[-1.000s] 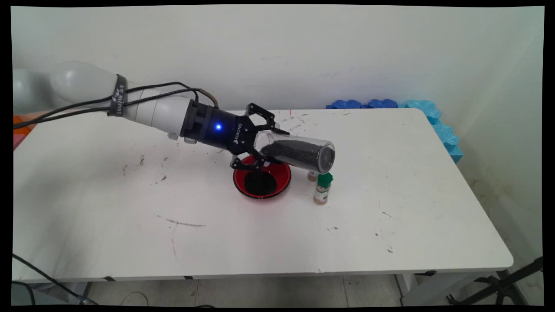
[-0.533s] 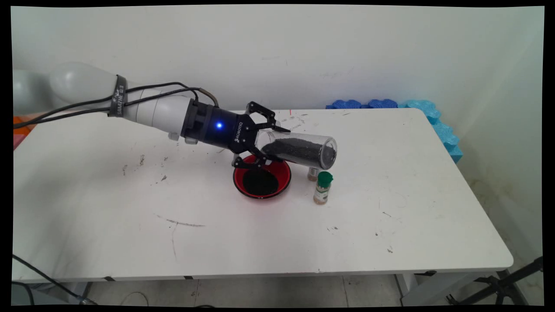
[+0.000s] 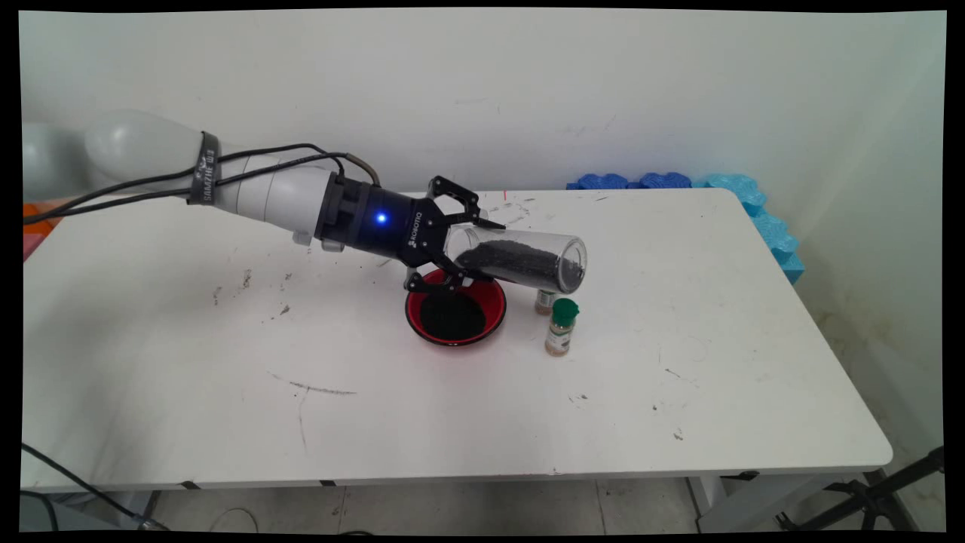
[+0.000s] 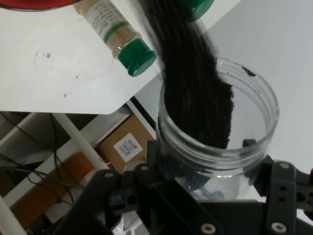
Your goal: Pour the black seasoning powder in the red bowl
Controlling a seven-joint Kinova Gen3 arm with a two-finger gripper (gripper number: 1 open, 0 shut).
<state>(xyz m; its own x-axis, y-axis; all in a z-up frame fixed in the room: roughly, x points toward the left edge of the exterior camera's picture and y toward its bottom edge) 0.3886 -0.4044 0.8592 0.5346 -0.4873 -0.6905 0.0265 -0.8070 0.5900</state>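
Obstacles cluster mid-surface (image 3: 678, 422): a red bowl (image 3: 490, 302) and, just to its right, two upright spice bottles, one green-capped (image 3: 560, 328) and one behind it (image 3: 543, 302). A jar (image 3: 520, 259) lies nearly level above the bowl and the rear bottle. Left, right and near areas of the surface are open.

Black gripper (image 3: 461, 249), clear jar (image 3: 520, 259) about half full of black grains. Red bowl (image 3: 455, 309) with a black heap inside. Spice bottle (image 3: 561, 326) has a green cap and tan contents. White worktop (image 3: 678, 362), scuffed with dark marks. Blue foam (image 3: 754, 204) behind.
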